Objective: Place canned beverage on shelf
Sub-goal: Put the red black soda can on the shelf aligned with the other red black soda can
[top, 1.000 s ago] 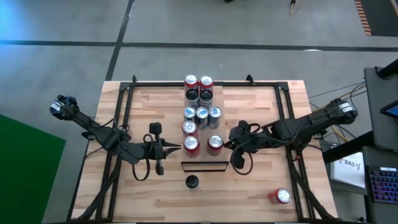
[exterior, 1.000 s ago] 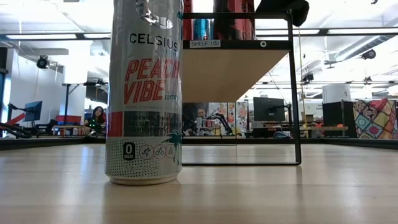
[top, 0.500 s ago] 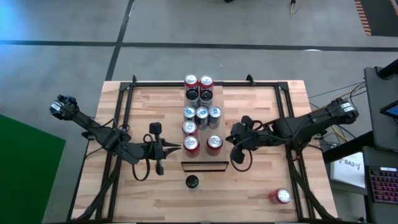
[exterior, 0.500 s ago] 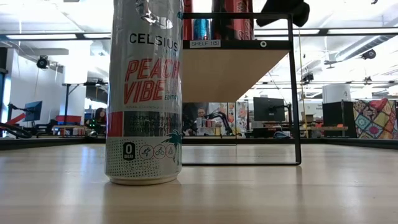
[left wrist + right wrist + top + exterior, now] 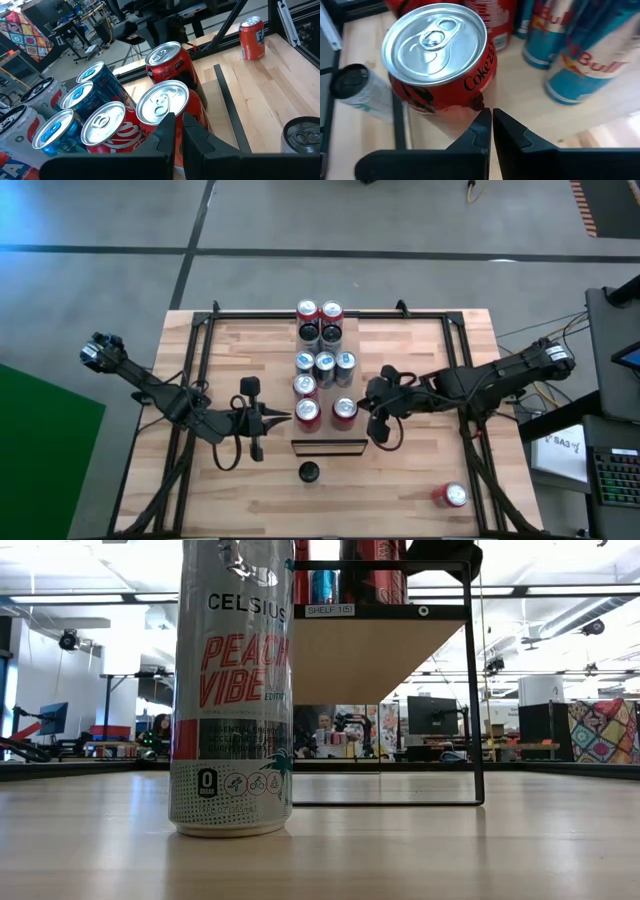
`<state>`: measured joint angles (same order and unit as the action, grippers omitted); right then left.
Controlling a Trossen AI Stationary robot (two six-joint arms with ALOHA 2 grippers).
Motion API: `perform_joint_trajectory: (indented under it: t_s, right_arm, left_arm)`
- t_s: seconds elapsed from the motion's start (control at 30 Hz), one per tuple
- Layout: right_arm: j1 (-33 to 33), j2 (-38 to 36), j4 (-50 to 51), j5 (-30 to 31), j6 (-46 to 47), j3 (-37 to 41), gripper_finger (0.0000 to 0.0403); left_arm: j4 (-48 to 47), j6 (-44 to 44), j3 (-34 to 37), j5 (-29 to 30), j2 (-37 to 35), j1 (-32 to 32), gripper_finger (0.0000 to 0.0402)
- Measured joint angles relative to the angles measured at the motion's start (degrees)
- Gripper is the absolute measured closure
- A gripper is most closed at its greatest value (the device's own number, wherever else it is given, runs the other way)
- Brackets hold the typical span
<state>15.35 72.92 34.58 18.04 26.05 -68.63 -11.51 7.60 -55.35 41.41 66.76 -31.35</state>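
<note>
Two dark robot arms meet over a planked wooden tabletop [image 5: 420,470] crowded with drink cans. The shelf [image 5: 328,360], a long raised board of light wood, runs down the middle of the table from its far edge toward the near edge, and carries the cans in a loose column: two red-topped cans [image 5: 318,311] at the far end, three blue cans [image 5: 325,362] midway, and red cans toward the near end.

The right gripper [image 5: 372,409], jaws pressed together and holding nothing, sits just beside a red Coke Zero can [image 5: 439,57] at the shelf's near end; in the right wrist view its closed fingertips [image 5: 482,122] point at the base of that can without clasping it.

The left gripper [image 5: 284,418], also closed on nothing, hangs beside the shelf's near end on the opposite side, close to another red can [image 5: 165,112]; in the left wrist view its fingers nearly touch each other below that can's silver top.

A tall silver Celsius can [image 5: 235,690] stands on the tabletop near the near edge, just in front of the shelf's dark end, and fills the left of the low view. A lone red can [image 5: 452,496] stands near the near right corner of the tabletop, well apart from the others.

The shelf's black frame [image 5: 470,690] and a small label reading "SHELF 1S" [image 5: 330,610] show above the tabletop.
</note>
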Motion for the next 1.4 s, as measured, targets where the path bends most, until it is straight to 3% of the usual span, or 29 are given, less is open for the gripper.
perform_joint_trajectory:
  t_s: [0.53,1.07,1.4]
  right_arm:
    - [1.3,0.3,-2.8,-5.2,0.1,0.0,0.0394]
    - [0.0,-2.5,-1.0,-0.9,-5.2,-1.3,0.0394]
    - [-0.1,-2.4,-0.4,0.0,-10.4,-6.9,0.0394]
  left_arm:
    - [0.0,-0.2,0.0,-0.1,0.0,0.0,0.0402]
    - [-0.1,-0.6,0.0,-3.1,0.6,0.0,0.0401]
    - [3.5,3.2,-0.4,-3.1,0.7,0.0,0.0401]
